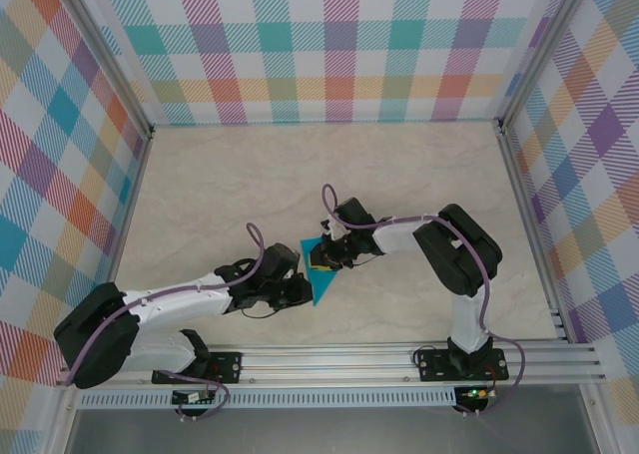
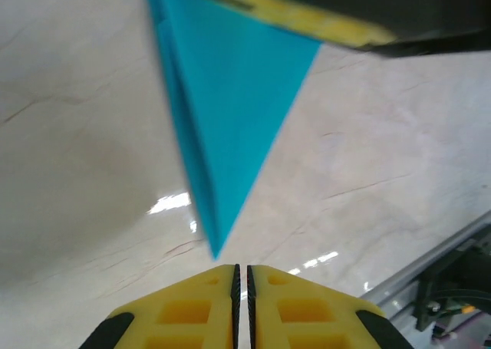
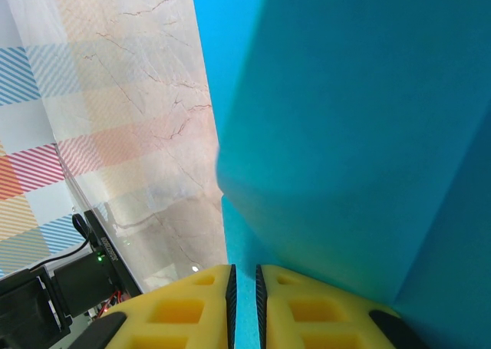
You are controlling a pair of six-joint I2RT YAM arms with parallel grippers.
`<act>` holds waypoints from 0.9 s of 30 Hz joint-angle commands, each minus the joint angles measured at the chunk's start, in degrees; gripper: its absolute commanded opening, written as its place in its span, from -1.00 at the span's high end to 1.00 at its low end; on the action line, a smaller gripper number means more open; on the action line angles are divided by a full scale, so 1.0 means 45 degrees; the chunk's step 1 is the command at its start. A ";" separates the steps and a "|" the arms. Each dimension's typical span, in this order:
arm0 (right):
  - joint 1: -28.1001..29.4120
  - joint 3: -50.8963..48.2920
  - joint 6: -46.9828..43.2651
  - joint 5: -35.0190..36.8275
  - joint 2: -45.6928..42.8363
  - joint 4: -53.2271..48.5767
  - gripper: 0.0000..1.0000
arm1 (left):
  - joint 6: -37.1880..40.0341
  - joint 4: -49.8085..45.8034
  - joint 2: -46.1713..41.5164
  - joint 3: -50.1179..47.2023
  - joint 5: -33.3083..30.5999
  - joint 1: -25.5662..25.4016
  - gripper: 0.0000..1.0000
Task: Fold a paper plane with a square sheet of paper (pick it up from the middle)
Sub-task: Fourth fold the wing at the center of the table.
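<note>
Top view: the left gripper (image 1: 303, 292) is over the bench (image 1: 300, 175), its jaws slightly apart with nothing in them. Just past it is the blue plane (image 1: 321, 280), sharp tip pointing at it. The right gripper (image 1: 334, 257) jaws rest on the plane's wide end.

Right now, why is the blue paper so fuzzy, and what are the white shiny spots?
Left wrist: the paper sits too close, so its edges smear; the white spots are light glare on the table. Right wrist: paper even closer, soft blur with darker shaded parts. Top external: sharp, evenly lit.
</note>
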 commanded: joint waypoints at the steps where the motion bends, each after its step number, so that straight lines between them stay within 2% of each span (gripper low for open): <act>1: 0.0088 -0.0439 0.0014 0.1099 0.0803 -0.1358 0.65 | 0.0350 0.1058 0.0318 0.0658 0.0078 0.0181 0.74; 7: 0.0086 -0.0401 0.0053 0.1006 0.0822 -0.1285 0.65 | 0.0454 0.2150 0.1775 0.0865 0.0344 0.0490 0.80; 14: 0.0088 -0.0434 0.0092 0.1001 0.0793 -0.1267 0.65 | 0.0123 0.2784 0.2826 -0.0006 0.0461 0.0515 0.82; 27: 0.0088 -0.0457 0.0150 0.1060 0.0822 -0.1290 0.65 | -0.0115 0.2965 0.2992 -0.1261 0.1750 0.0326 0.81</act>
